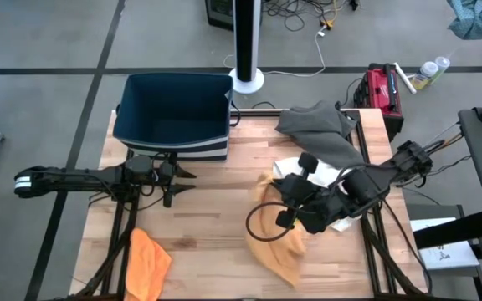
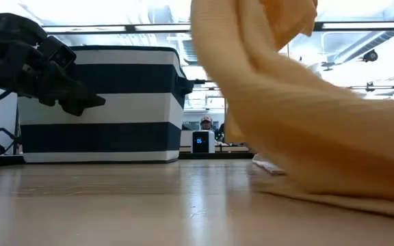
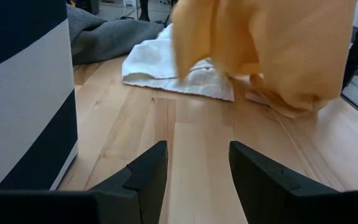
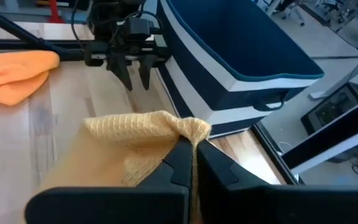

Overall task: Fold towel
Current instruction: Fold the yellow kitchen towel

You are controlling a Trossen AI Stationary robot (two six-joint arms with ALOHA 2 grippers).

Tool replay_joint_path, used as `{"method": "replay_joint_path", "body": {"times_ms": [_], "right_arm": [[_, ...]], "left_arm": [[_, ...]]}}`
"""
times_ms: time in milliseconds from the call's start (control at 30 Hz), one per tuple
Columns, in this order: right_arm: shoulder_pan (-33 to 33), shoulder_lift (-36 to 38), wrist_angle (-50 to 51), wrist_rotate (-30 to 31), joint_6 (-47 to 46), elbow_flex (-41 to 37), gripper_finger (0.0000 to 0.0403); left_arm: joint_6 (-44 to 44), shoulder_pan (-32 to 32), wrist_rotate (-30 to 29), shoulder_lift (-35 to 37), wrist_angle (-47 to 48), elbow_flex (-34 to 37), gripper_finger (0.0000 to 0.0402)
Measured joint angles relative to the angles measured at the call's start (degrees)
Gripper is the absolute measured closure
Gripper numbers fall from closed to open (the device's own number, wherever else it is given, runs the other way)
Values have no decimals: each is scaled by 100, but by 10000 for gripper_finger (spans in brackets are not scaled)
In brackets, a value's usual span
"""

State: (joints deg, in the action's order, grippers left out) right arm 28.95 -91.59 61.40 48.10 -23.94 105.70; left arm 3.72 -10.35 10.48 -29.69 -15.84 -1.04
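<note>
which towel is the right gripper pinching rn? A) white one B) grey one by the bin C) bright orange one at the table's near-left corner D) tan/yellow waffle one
D: the right gripper is shut on a corner of the tan waffle towel, lifting it off the table while the other towels lie untouched.

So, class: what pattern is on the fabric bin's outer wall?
Navy and white horizontal stripes on the fabric bin; low view shows it best.

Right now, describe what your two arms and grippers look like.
Both arms are dark, jointed and slim. The left arm has a white band near its base. Black cables loop around the right arm. The left gripper has two dark wedge-shaped fingers; so does the right gripper.
</note>
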Motion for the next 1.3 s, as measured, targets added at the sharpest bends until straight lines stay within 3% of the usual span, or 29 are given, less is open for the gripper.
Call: {"method": "replay_joint_path", "body": {"times_ms": [1300], "right_arm": [[-87, 0, -27, -7, 731, -72, 400]], "left_arm": [[0, -2, 0, -1, 0, 0, 237]]}}
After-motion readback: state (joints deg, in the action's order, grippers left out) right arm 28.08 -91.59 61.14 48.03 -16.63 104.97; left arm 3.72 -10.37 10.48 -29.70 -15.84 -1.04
